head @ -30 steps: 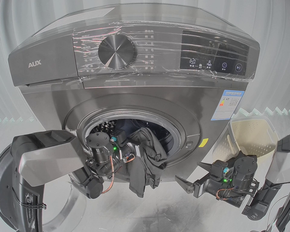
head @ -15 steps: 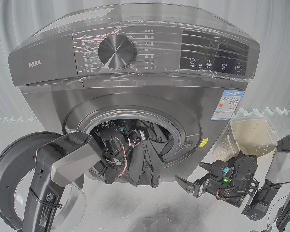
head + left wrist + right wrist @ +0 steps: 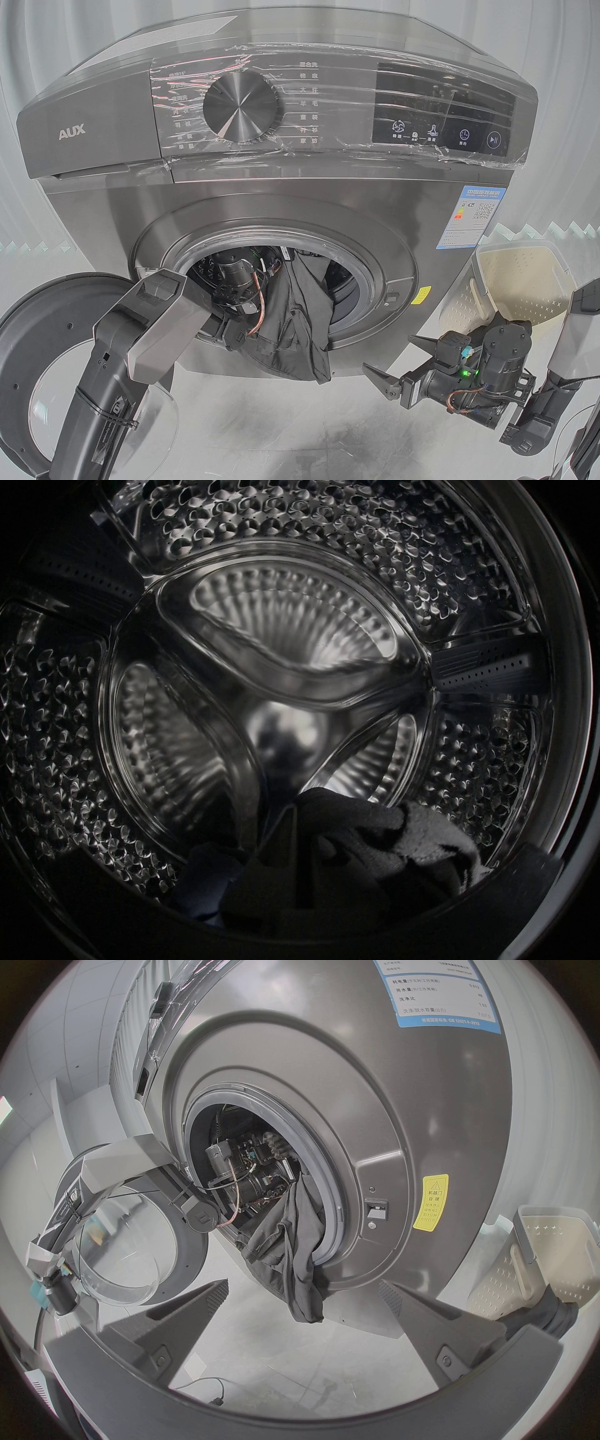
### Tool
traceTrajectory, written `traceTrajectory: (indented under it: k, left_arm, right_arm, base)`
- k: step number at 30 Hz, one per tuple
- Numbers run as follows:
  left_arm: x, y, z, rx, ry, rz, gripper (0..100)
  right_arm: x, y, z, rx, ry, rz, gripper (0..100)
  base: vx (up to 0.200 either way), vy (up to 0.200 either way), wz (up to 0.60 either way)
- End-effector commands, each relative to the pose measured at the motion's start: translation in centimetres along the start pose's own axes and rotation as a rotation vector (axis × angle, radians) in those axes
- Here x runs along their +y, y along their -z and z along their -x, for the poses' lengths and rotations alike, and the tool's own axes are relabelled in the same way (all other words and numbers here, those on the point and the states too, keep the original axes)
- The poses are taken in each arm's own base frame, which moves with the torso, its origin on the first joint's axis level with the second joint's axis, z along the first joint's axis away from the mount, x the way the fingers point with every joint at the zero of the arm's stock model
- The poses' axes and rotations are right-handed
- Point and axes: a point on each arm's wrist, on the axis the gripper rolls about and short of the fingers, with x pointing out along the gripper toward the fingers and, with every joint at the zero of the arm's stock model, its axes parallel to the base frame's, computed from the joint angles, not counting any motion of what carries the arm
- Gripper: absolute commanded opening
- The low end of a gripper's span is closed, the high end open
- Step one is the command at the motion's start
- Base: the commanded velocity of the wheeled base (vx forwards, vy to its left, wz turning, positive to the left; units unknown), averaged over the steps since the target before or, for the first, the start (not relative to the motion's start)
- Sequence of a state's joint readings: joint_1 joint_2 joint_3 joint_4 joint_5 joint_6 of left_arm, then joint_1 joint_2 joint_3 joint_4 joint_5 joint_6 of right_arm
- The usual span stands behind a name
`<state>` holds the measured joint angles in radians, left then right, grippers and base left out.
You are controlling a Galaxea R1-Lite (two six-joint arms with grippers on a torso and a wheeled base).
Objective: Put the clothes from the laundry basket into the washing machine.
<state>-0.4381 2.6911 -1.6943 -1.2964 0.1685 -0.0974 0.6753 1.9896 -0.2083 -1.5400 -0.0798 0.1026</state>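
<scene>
A dark grey garment [image 3: 294, 312] hangs out of the washing machine's round opening [image 3: 369, 275], its lower end draped over the front rim. My left gripper [image 3: 290, 836] is inside the steel drum [image 3: 281, 617], shut on the garment's upper part [image 3: 400, 836]. From the right wrist view the garment [image 3: 287, 1241] trails below the left wrist. My right gripper [image 3: 397, 359] hovers low, to the right of the opening, open with nothing between its fingers. Beside it stands the cream laundry basket [image 3: 531, 281].
The machine's door [image 3: 37, 331] is swung open to the left, behind my left arm. A bluish cloth [image 3: 200, 880] lies low in the drum. The basket [image 3: 556, 1247] stands by the machine's right side. Bare floor [image 3: 300, 425] lies below the opening.
My left arm has pushed deeper into the drum and carried the garment inward, so less of it hangs below the rim. The right arm has stayed still.
</scene>
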Motion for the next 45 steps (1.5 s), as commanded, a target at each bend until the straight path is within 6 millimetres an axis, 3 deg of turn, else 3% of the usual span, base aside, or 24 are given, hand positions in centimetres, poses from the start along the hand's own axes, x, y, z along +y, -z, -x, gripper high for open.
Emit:
traceTrajectory:
  k: [1, 7, 8, 15, 18, 25, 30, 33, 38, 43, 44, 45]
  left_arm:
    - [0.4, 0.2, -0.2, -0.004, -0.011, 0.008, 0]
    - [0.7, 0.6, 0.3, 0.028, -0.019, 0.002, 0]
    - [0.7, 0.5, 0.4, 0.034, -0.02, 0.001, 100]
    - [0.2, -2.0, 2.8, 0.155, -0.02, 0.02, 100]
    - [-0.4, -3.5, 5.2, 0.276, 0.0, 0.008, 100]
    - [-0.9, -4.2, 8.1, 0.401, 0.057, -0.006, 100]
    - [-1.3, -2.4, 10.5, 0.525, 0.115, -0.028, 100]
    - [-1.3, -1.6, 10.7, 0.546, 0.127, -0.044, 100]
    - [-1.1, 2.3, 11.4, 0.615, 0.125, -0.064, 100]
    - [-0.5, 4.6, 11.4, 0.645, 0.109, -0.084, 100]
    - [-0.3, 5.0, 11.2, 0.645, 0.107, -0.092, 0]
    - [-0.3, 5.2, 11.1, 0.644, 0.106, -0.093, 0]
  right_arm:
    - [0.0, 0.2, -0.1, 0.007, 0.003, 0.002, 100]
    - [0.0, 0.2, -0.1, 0.007, 0.001, 0.002, 100]
    - [-0.1, 0.2, -0.1, 0.007, 0.003, 0.001, 100]
    - [-0.1, 0.2, -0.1, 0.007, 0.003, 0.001, 100]
    - [0.0, 0.2, -0.1, 0.007, 0.0, 0.002, 100]
    - [0.1, 0.2, 0.0, 0.007, -0.002, 0.003, 100]
    - [0.1, 0.2, 0.0, 0.007, -0.003, 0.002, 100]
    - [0.1, 0.2, 0.0, 0.007, -0.003, 0.002, 100]
    - [0.1, 0.3, -0.1, 0.012, -0.003, 0.001, 100]
    - [0.1, 0.3, 0.0, 0.014, -0.003, 0.001, 100]
    - [0.1, 0.4, 0.0, 0.017, -0.002, 0.001, 100]
    - [0.1, 0.5, 0.0, 0.023, -0.002, 0.001, 100]
  base:
    - [0.0, 0.0, 0.0]
    - [0.0, 0.0, 0.0]
    - [0.0, 0.0, 0.0]
    - [0.0, 0.0, 0.0]
    - [0.0, 0.0, 0.0]
    - [0.0, 0.0, 0.0]
    - [0.0, 0.0, 0.0]
    - [0.0, 0.0, 0.0]
    - [0.0, 0.0, 0.0]
    - [0.0, 0.0, 0.0]
    - [0.0, 0.0, 0.0]
    - [0.0, 0.0, 0.0]
